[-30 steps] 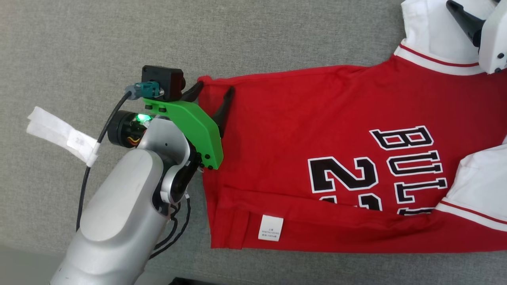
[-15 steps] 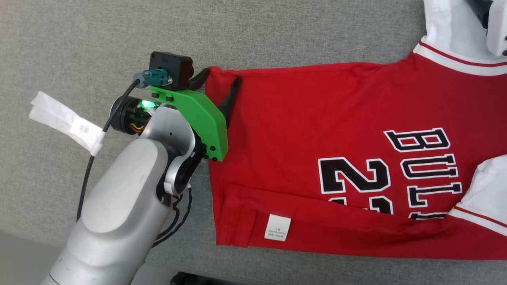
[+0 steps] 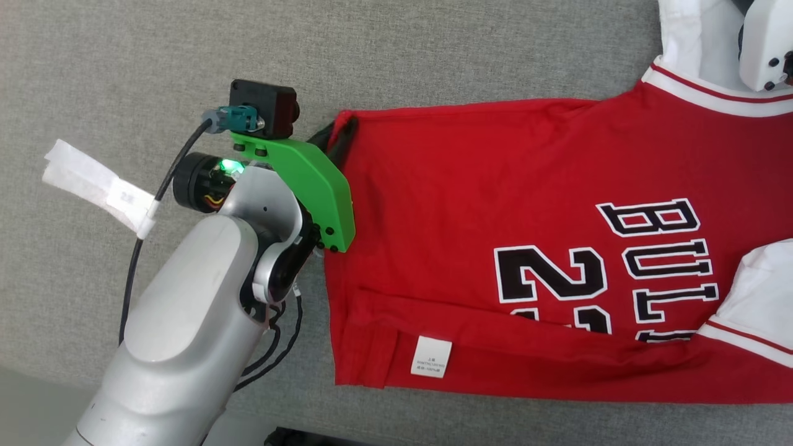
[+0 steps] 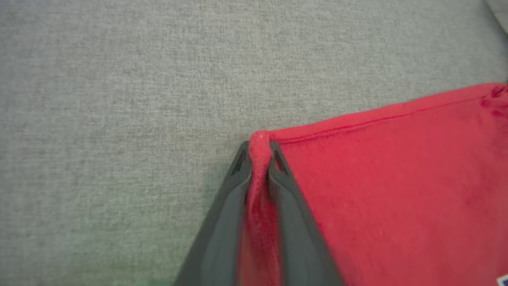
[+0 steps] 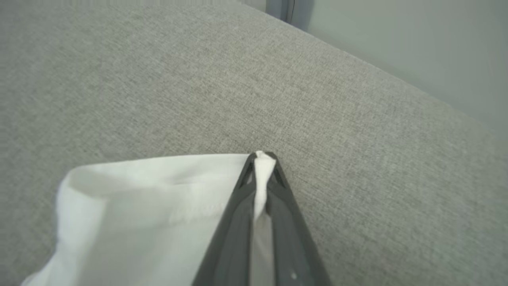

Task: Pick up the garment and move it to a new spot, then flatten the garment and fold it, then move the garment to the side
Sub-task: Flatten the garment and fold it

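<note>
The garment (image 3: 495, 204) is a red jersey with black-and-white lettering and white sleeves, lying flat on the grey cloth surface (image 3: 155, 62). My left gripper (image 3: 337, 133) is shut on the garment's far hem corner. In the left wrist view the dark fingers (image 4: 222, 222) pinch a fold of the red garment (image 4: 389, 186). My right gripper (image 5: 260, 159) is shut on the edge of the white sleeve (image 5: 131, 206). Its white housing (image 3: 762, 49) shows at the top right of the head view.
A white paper tag (image 3: 93, 186) hangs on the cable beside my left forearm (image 3: 186, 334). A small white care label (image 3: 431, 357) lies on the near hem. The surface's far edge (image 5: 397, 79) meets a pale wall.
Both grippers have shut: the left on the red hem corner, the right on the white sleeve. The head view shifted slightly.
</note>
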You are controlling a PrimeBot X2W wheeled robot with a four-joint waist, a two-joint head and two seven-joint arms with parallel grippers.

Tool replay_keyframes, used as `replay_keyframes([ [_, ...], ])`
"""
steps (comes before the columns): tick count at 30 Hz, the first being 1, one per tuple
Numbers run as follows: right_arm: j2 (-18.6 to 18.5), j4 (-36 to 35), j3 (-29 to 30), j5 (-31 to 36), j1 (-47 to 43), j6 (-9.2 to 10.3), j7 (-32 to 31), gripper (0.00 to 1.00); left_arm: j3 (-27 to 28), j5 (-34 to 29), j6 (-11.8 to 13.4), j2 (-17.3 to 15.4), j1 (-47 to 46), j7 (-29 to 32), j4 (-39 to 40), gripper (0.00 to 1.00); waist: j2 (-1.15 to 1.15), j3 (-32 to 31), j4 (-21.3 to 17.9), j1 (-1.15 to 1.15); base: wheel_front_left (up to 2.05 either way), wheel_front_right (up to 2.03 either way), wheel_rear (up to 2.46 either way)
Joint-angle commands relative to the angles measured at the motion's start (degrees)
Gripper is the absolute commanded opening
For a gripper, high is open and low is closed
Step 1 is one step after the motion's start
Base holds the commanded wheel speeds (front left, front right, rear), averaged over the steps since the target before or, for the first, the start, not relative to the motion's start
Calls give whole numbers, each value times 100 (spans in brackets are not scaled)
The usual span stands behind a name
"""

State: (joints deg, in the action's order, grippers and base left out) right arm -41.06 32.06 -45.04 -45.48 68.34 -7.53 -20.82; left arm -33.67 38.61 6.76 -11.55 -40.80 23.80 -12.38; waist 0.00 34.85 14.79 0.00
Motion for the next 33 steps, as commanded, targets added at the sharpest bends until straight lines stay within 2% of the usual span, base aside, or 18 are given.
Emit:
replay_keyframes([
  [1, -59, 29, -16, -47, -38, 9, 131, 0, -23, 16, -17, -14, 112, -11, -72, 0, 0, -33, -42, 0, 0, 0, 0],
  [7, -168, -223, 73, -479, -110, 9, 777, 0, 226, 61, 54, -110, 209, -402, 133, 0, 0, -254, -230, 0, 0, 0, 0],
  [13, -540, -734, -9, -849, -520, 9, 1325, 0, 389, 159, 79, -267, 525, -635, 375, 0, 0, -572, -543, 0, 0, 0, 0],
  [24, -1103, -1846, 180, -1407, -2038, 8, 2443, 0, 638, 406, 187, -572, 1446, -873, 1031, 0, 0, -1339, -1044, 0, 0, 0, 0],
  [27, -1150, -2052, 255, -1485, -2585, 8, 2644, 0, 684, 469, 249, -694, 1831, -930, 1258, 0, 0, -1496, -1178, 0, 0, 0, 0],
  [33, -959, -2251, 486, -1640, -3643, 8, 3014, 0, 872, 691, 405, -791, 2727, -1157, 1688, 0, 0, -1733, -1406, 0, 0, 0, 0],
])
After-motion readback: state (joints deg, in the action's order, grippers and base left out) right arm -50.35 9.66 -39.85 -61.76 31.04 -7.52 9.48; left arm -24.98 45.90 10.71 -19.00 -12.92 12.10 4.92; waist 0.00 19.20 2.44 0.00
